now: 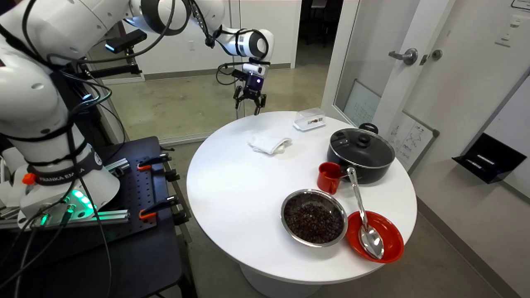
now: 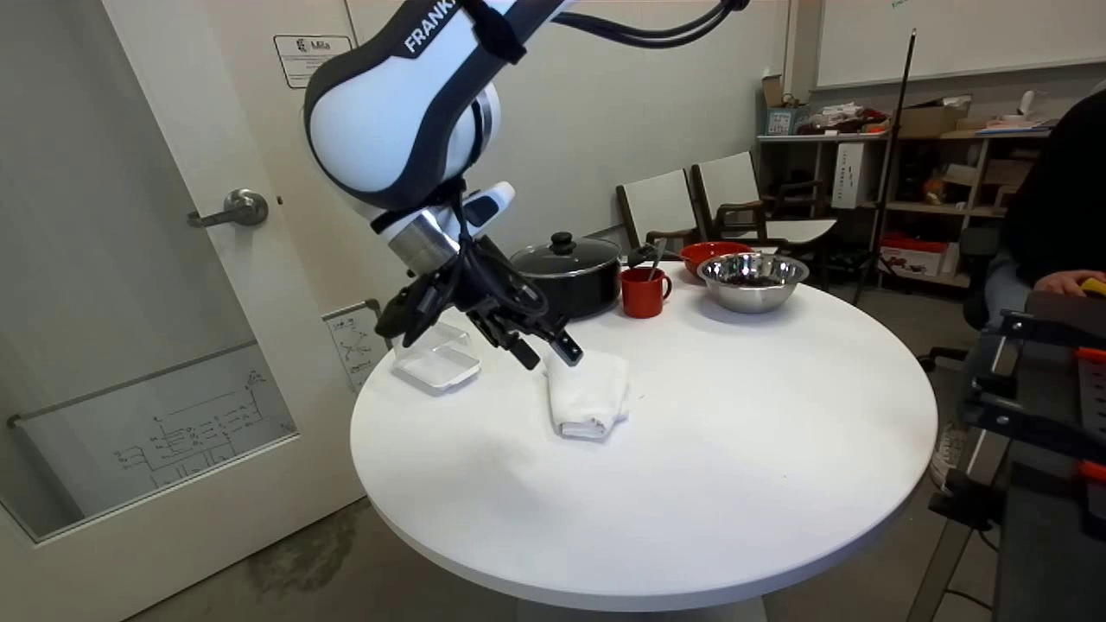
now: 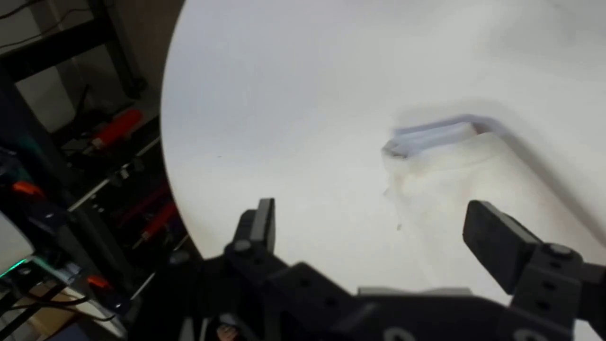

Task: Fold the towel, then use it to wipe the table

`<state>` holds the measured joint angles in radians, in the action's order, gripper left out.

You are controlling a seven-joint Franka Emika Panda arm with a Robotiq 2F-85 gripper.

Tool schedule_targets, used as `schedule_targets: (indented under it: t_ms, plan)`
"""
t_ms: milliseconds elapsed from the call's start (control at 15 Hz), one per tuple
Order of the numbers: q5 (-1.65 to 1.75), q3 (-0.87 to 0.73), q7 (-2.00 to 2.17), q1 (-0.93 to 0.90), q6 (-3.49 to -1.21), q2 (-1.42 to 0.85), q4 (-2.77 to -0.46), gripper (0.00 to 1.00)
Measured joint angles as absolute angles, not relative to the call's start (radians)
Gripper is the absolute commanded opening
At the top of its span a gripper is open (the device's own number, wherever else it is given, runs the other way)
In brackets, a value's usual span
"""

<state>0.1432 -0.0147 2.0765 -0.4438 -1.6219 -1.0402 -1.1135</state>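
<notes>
The white towel (image 1: 270,144) lies folded into a small, layered bundle on the round white table (image 1: 244,198). An exterior view shows the stacked layers at the near end of the towel (image 2: 590,393). Raised above the tabletop, my gripper (image 2: 546,351) is open and apart from the cloth. In the wrist view the fingers of the gripper (image 3: 369,208) stand wide with nothing held between them. There the towel (image 3: 487,184) spreads to the right, partly covered by the right-hand finger (image 3: 502,246). A faint grey shadow shows beside the cloth.
A clear plastic box (image 1: 309,120) sits by the table edge near the door. Further along are a lidded black pot (image 1: 361,153), a red mug (image 1: 329,178), a metal bowl (image 1: 285,215) of dark beans, and a red bowl (image 1: 391,244) with a spoon (image 1: 371,242).
</notes>
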Motion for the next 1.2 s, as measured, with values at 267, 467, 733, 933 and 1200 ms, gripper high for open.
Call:
schedule_targets:
  t_ms: [267,467,733,933,1200]
  plan:
    - [0.230,-0.050,2.075,-0.445,-1.878,-1.026,-1.154,1.00]
    - [0.322,-0.095,2.075,-0.447,-2.021,-1.019,-1.204,1.00]
    - [0.336,-0.104,2.075,-0.449,-2.046,-1.016,-1.220,1.00]
    - [0.365,-0.106,2.075,-0.459,-2.098,-1.020,-1.219,1.00]
    - [0.446,-0.122,2.038,-0.455,-2.303,-0.978,-1.306,1.00]
